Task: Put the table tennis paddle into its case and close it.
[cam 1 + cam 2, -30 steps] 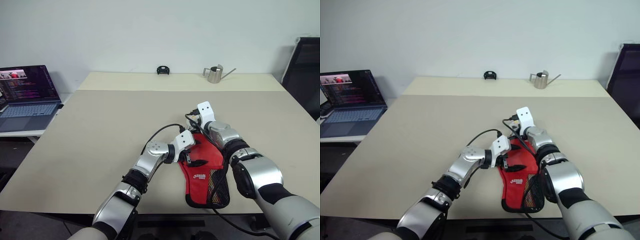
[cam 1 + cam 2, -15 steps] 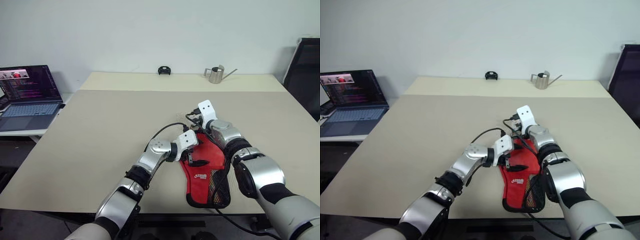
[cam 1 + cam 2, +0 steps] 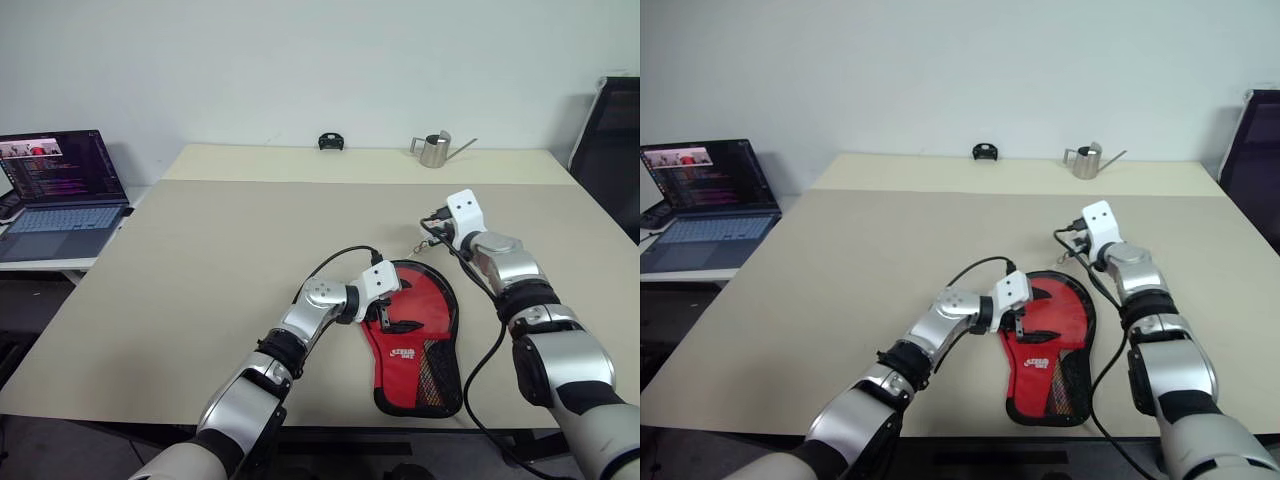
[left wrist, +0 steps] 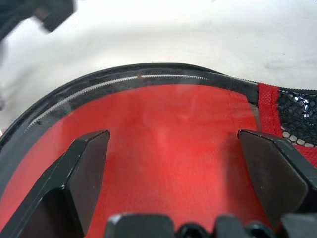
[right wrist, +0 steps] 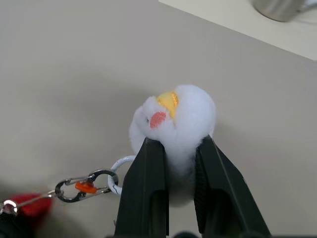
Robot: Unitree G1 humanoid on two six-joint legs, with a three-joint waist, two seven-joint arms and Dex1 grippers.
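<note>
The case (image 3: 412, 340) lies flat near the table's front edge, red face up, mesh end toward me. Its black zipper edge (image 4: 124, 82) curves around the round end. My left gripper (image 4: 173, 163) rests on the red face, fingers spread wide apart with nothing between them. My right gripper (image 5: 181, 148) hovers over the table to the right of the case's round end. It is shut on a white fluffy charm (image 5: 181, 116). A small carabiner chain (image 5: 86, 184) runs from the charm back toward the case. The table tennis paddle is hidden.
An open laptop (image 3: 55, 185) sits on a side desk at the left. A metal watering can (image 3: 433, 150) and a small black object (image 3: 328, 141) stand at the table's far edge. A black chair (image 3: 612, 140) is at the right.
My right gripper swung to the right and slightly up, off the case's round end, taking the white charm and chain with it. The left gripper stayed on the case.
</note>
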